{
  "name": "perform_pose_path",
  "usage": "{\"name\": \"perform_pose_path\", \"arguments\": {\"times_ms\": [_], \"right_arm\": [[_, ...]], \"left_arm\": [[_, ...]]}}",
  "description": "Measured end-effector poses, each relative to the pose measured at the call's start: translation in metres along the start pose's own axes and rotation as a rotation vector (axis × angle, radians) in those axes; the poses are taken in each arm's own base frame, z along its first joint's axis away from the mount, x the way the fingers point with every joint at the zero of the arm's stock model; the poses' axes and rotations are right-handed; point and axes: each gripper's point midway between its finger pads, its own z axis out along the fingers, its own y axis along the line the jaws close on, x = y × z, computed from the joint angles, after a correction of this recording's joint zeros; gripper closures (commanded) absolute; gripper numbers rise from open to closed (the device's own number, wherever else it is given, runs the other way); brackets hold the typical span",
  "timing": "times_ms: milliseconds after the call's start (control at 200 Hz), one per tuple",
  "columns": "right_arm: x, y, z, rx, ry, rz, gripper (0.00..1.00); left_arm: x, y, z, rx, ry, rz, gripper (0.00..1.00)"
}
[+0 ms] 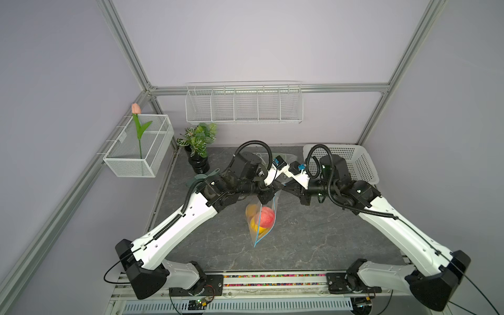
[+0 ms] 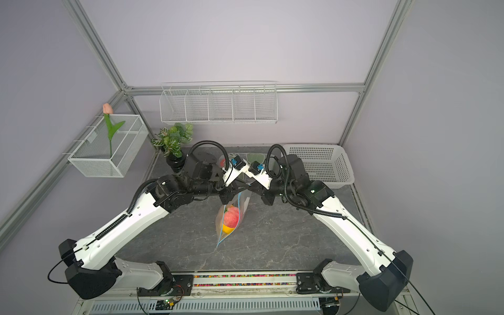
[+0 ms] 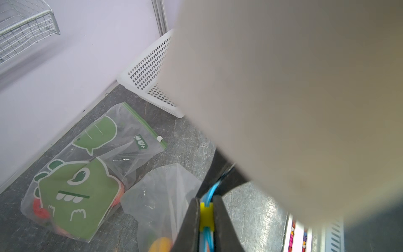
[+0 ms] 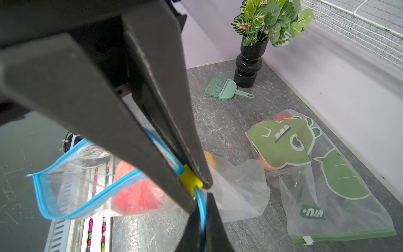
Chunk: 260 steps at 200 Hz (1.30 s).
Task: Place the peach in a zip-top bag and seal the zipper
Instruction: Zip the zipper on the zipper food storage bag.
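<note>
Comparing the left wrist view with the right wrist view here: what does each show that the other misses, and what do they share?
Only the left wrist view shows the white perforated basket. Only the right wrist view shows the peach inside the zip-top bag, the potted plant and the green brush. Both show that bag's yellow slider and the dinosaur-print bag.

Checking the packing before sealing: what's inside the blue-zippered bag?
Inside the bag: a peach and something yellow-orange beside it. The peach partly covers it, so its kind stays unclear.
</note>
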Motion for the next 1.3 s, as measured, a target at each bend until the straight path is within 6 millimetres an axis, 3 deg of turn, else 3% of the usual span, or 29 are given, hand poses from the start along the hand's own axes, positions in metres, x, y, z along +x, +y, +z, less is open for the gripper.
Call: {"name": "perform_pose_path", "arguments": {"times_ms": [445, 945, 1299], "right_arm": [[-0.007, -0.011, -0.005, 0.042, -0.028, 0.035, 0.93], [-0.017, -0.03, -0.039, 0.166, -0.079, 0.066, 0.93], [-0.011, -0.039, -0.05, 0.229, -0.077, 0.1, 0.93]], "left_arm": [[-0.005, 0.002, -0.003, -0.017, -0.014, 0.005, 0.87], [-0.006, 0.0, -0.018, -0.033, -0.019, 0.007, 0.86], [-0.006, 0.002, -0.026, -0.056, -0.023, -0.01, 0.87]]}}
